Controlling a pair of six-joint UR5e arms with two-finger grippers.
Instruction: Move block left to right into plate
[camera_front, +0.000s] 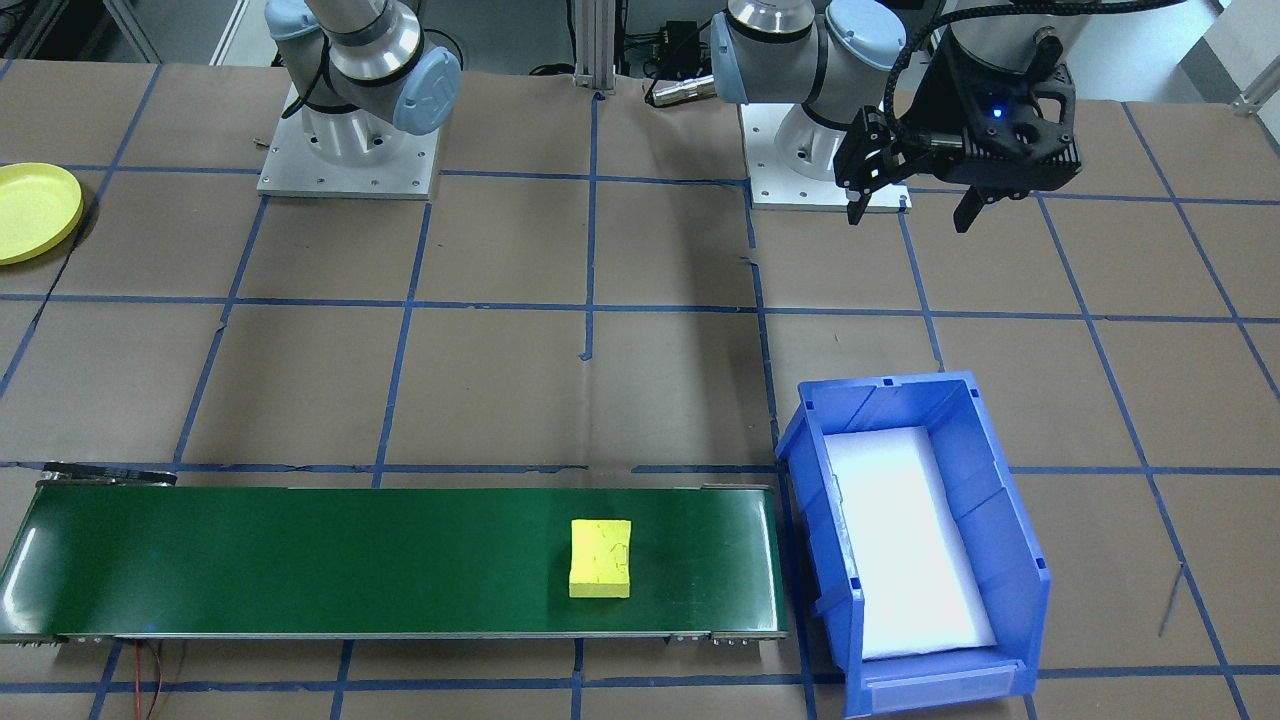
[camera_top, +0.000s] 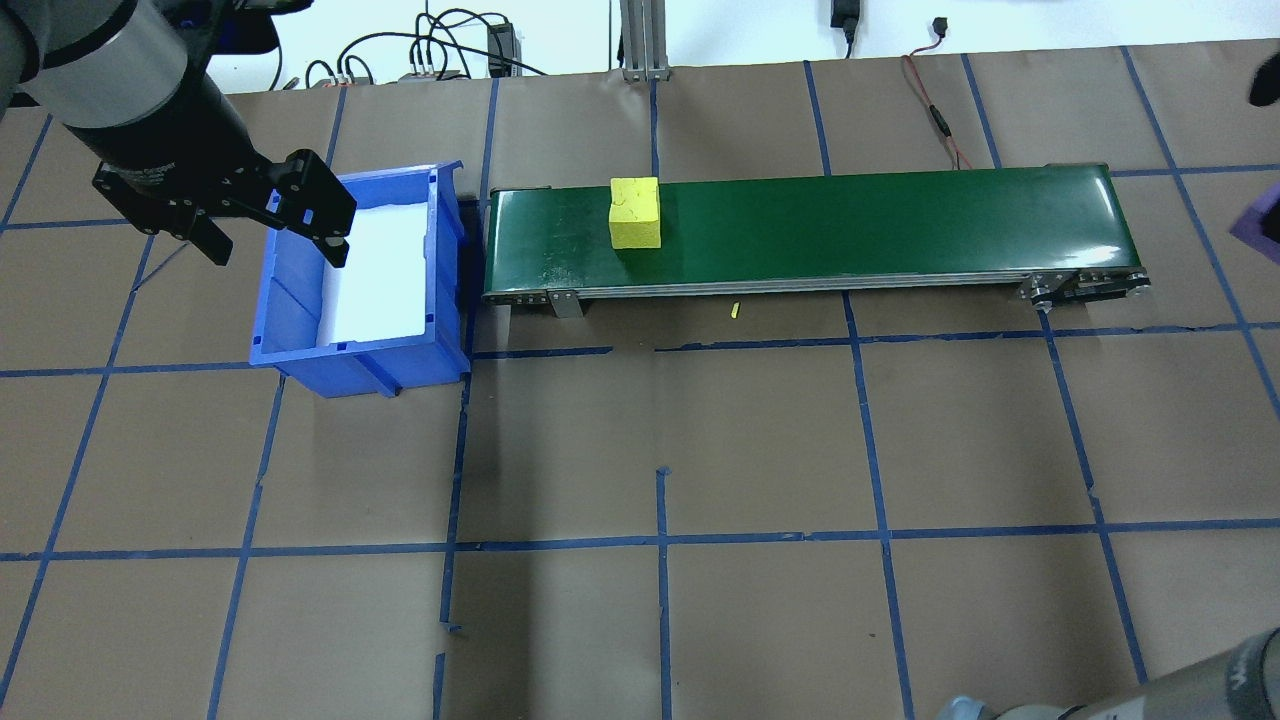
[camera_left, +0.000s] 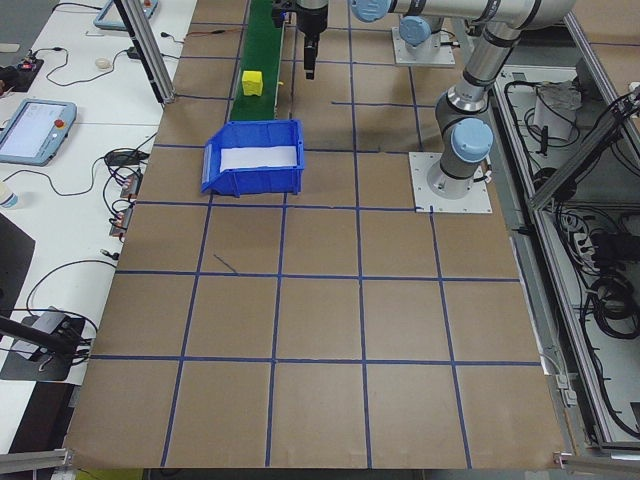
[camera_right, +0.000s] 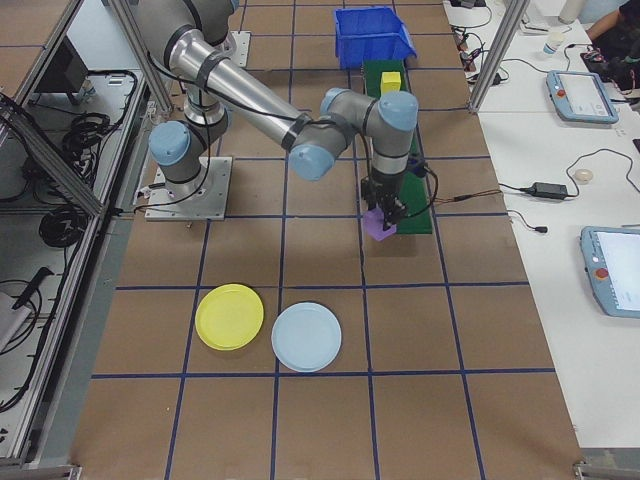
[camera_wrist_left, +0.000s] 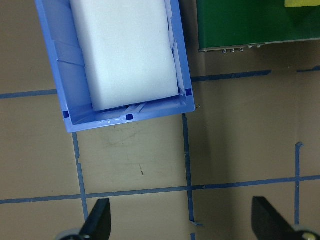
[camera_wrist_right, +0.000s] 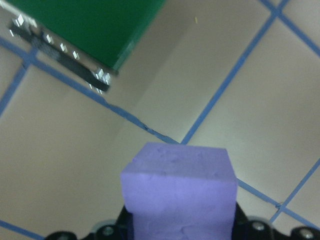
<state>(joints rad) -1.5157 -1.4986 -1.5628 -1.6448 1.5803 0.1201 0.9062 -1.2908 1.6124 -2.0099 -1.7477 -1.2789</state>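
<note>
A purple block (camera_wrist_right: 180, 190) fills the right wrist view, with my right gripper (camera_right: 382, 214) shut on it well above the table beside the right end of the green conveyor (camera_top: 850, 230). A yellow block (camera_top: 636, 212) lies on the belt near its left end (camera_front: 600, 558). The yellow plate (camera_right: 229, 316) rests on the table on my right side, well short of the held block (camera_right: 380, 226). My left gripper (camera_front: 910, 205) hangs open and empty above the near edge of the blue bin (camera_top: 360, 365).
A light blue plate (camera_right: 306, 337) lies next to the yellow one. The blue bin (camera_front: 805, 500) holds a white pad and stands at the conveyor's left end. Blue tape lines grid the brown table.
</note>
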